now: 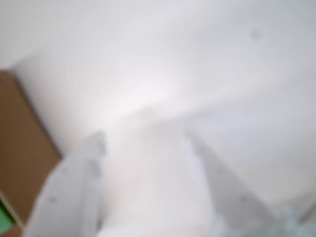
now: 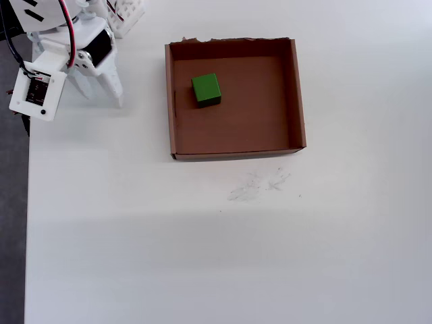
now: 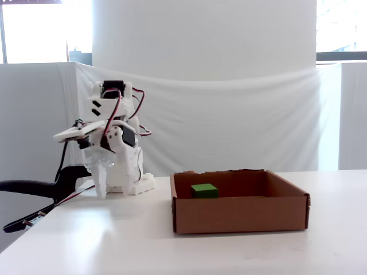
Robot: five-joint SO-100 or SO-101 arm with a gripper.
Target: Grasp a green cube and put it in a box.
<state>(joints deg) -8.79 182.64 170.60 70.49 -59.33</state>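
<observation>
The green cube (image 2: 206, 89) lies inside the box (image 2: 297, 94), near its upper-left corner in the overhead view; the fixed view shows the cube (image 3: 204, 191) behind the box's front wall (image 3: 241, 215). My white gripper (image 2: 101, 98) hangs at the table's top-left corner, well left of the box, open, with nothing between its fingers. It points down at the table in the fixed view, gripper (image 3: 102, 189). The wrist view is blurred: the gripper (image 1: 145, 143) frames bare white table, with the box (image 1: 19, 148) at the left edge and a sliver of the cube (image 1: 4, 220).
The arm's white base (image 3: 135, 180) stands behind the gripper, with red and black cables. The table's left edge (image 2: 27, 202) runs close by the arm. Faint scuff marks (image 2: 256, 185) lie below the box.
</observation>
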